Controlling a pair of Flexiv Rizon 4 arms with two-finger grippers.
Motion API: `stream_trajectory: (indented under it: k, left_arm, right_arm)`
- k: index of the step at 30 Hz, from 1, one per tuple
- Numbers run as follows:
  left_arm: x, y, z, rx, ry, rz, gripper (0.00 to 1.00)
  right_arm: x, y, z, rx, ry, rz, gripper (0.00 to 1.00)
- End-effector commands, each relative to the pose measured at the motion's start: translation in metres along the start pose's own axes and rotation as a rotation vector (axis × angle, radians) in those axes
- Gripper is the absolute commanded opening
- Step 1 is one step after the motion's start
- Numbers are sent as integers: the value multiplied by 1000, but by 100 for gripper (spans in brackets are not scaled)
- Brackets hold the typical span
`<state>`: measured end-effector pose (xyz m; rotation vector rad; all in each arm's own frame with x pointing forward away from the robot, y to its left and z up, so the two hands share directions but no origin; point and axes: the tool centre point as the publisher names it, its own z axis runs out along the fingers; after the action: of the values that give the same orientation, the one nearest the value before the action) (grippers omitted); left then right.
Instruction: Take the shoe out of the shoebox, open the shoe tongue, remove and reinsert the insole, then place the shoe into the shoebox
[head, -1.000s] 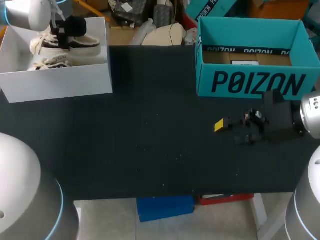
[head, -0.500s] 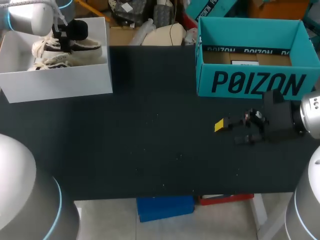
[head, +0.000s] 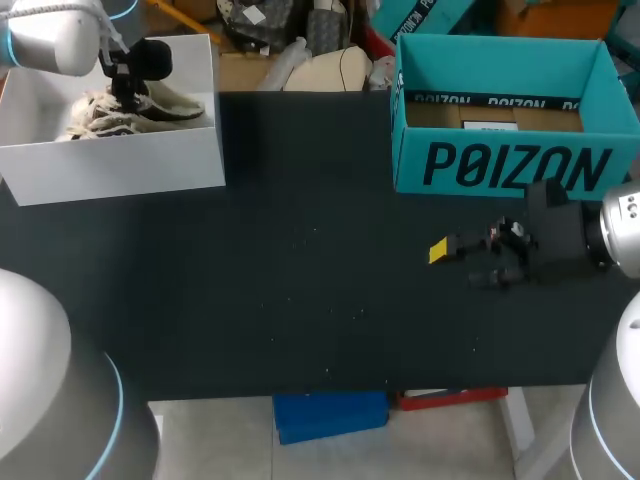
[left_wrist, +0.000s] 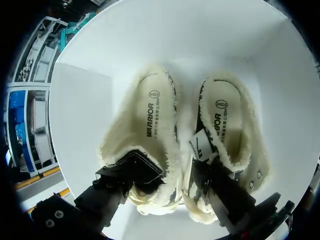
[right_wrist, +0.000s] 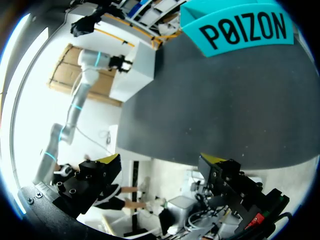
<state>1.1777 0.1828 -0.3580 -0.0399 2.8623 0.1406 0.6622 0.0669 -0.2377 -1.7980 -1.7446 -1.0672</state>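
Observation:
The white shoebox (head: 120, 165) stands at the table's far left corner. Two cream fleece-lined shoes lie side by side in it, one (left_wrist: 150, 125) under one finger and the other (left_wrist: 232, 135) under the second. My left gripper (left_wrist: 172, 177) hangs just above their ends, open, fingers spread over both shoes and gripping neither. From the head view it sits over the shoes (head: 140, 112) as a dark gripper (head: 128, 90). My right gripper (head: 462, 265) hangs well above the table at the right, open and empty, also seen as spread yellow tips (right_wrist: 160, 160).
A teal box (head: 510, 165) with an open top stands at the back right, just behind my right gripper. The black table top (head: 300, 280) stretches between the two boxes. The shoebox walls (left_wrist: 80, 115) rise close around my left gripper.
My left gripper held one shoe raised in the white box, then opened. The shoe now lies lower, beside the other one. The right arm has not moved.

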Motion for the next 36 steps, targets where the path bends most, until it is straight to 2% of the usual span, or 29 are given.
stream_trajectory:
  k: [1, 5, 7, 8, 10, 13, 15, 20, 22, 23, 25, 27, 28, 31, 36]
  left_arm:
    - [0, 2, -29, 3, -1, 5, 100]
    - [-3, 3, -54, -3, 1, 16, 100]
    - [-3, 3, -68, 7, 5, 19, 87]
    - [-2, 2, -74, -10, 9, 24, 90]
    - [-1, 1, -87, -7, 28, 23, 80]
    - [4, -1, -106, -29, 85, 10, 53]
    - [10, -3, -120, -50, 138, -12, 49]
    - [33, -8, -152, -69, 180, -30, 51]
    - [41, -11, -161, -73, 176, -57, 62]
    - [46, -12, -165, -65, 185, -77, 74]
    - [55, -16, -171, -69, 195, -124, 77]
    - [65, -22, -175, -73, 202, -169, 90]
    - [70, -25, -177, -68, 204, -188, 93]
    - [85, -35, -182, -47, 203, -231, 92]
    - [110, -54, -189, -67, 169, -316, 94]
  right_arm:
    - [0, 0, -1, 1, -1, 0, 100]
    - [0, 0, -1, 1, -1, 0, 100]
    - [0, 0, -1, 1, -1, 0, 100]
    - [0, 0, -1, 1, -1, 0, 100]
    - [0, 0, -1, 1, -1, 0, 100]
    - [0, 0, -1, 1, -1, 0, 100]
    - [0, 0, -1, 1, -1, 0, 100]
    - [0, 0, -1, 1, -1, 0, 100]
    - [0, 0, -1, 1, -1, 0, 100]
    - [0, 0, -1, 1, -1, 0, 100]
    - [0, 0, -1, 1, -1, 0, 100]
    - [0, 0, -1, 1, -1, 0, 100]
    - [0, 0, -1, 1, -1, 0, 100]
    - [0, 0, -1, 1, -1, 0, 100]
    - [0, 0, -1, 1, -1, 0, 100]
